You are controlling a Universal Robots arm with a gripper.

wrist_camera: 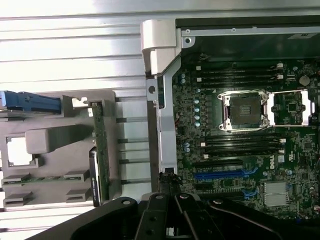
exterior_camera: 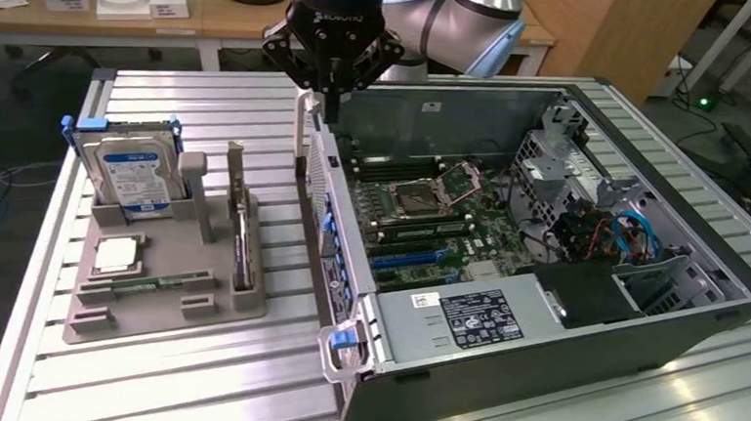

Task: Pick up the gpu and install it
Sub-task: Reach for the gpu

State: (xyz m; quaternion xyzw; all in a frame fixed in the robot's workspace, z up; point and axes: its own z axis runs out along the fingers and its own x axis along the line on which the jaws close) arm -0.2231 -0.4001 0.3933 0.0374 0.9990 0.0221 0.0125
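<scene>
The gpu (exterior_camera: 238, 217) stands on its long edge in a slot of the grey holder (exterior_camera: 167, 307), a green board with a dark block low on one face. In the wrist view the gpu (wrist_camera: 100, 152) is seen edge-on beside the case wall. My gripper (exterior_camera: 334, 108) hangs shut and empty above the left wall of the open computer case (exterior_camera: 682, 322), to the exterior view's right of the gpu and clear of it. Its black fingers (wrist_camera: 159, 215) close together over the edge of the motherboard (wrist_camera: 240, 145). Blue card slots (wrist_camera: 225, 175) lie close by.
The holder also carries a silver hard drive with a blue label (exterior_camera: 136, 181), a square processor (exterior_camera: 118, 254) and a narrow memory stick (exterior_camera: 163, 281). Cables and a drive cage (exterior_camera: 609, 235) crowd the case's far side. A white latch handle (exterior_camera: 340, 350) juts from the case front.
</scene>
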